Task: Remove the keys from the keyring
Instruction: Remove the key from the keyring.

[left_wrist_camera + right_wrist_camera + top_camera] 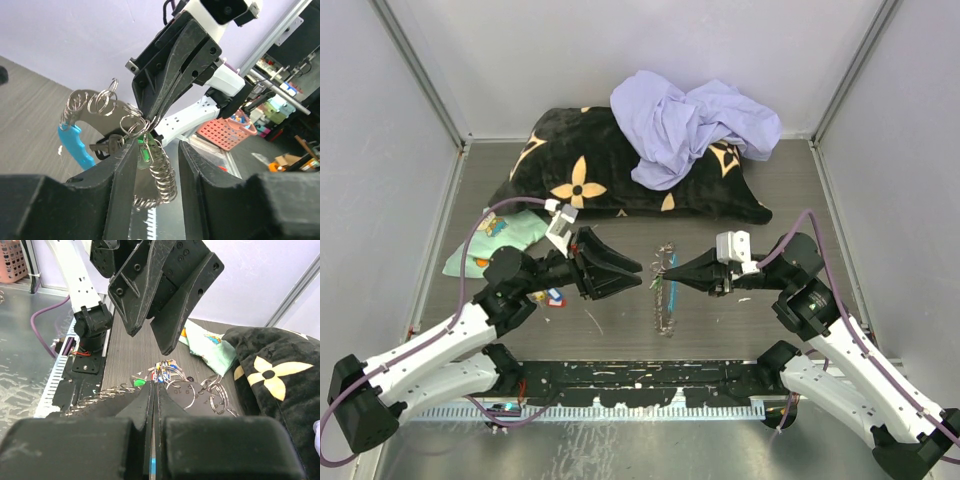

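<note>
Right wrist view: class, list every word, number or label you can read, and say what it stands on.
"9 10": tiny digits on the grey plate of the keyring, barely legible.
Mint-green cloth: cartoon print, no words readable.

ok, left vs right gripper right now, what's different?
The left gripper is open, jaws spread wide; the right gripper is shut. The right gripper pinches the keyring, which hangs below it; the left gripper holds nothing. Shared: both point inward, facing each other across the keyring.
</note>
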Robot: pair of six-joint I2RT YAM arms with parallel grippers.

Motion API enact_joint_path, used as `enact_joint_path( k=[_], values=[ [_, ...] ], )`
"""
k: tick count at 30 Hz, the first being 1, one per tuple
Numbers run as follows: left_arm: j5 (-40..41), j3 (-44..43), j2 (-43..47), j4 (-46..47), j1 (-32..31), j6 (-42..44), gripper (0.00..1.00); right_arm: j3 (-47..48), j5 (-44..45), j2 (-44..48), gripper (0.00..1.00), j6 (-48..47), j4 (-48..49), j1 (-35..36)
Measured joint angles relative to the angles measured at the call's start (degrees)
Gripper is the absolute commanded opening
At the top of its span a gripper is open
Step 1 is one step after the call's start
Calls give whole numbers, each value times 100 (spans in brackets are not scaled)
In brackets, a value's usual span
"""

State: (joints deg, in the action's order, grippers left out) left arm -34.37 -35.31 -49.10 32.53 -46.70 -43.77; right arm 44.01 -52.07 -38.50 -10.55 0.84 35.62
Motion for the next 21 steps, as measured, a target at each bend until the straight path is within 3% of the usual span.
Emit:
enact_joint_path(
  k=[14, 21],
  values=[
    [-649, -35, -595, 929, 0, 398, 36, 0, -114, -4, 1, 22, 44, 0],
    [-752, -111, -811, 1060, 0, 393, 42, 0, -127, -15, 1, 20, 42, 0]
  ],
)
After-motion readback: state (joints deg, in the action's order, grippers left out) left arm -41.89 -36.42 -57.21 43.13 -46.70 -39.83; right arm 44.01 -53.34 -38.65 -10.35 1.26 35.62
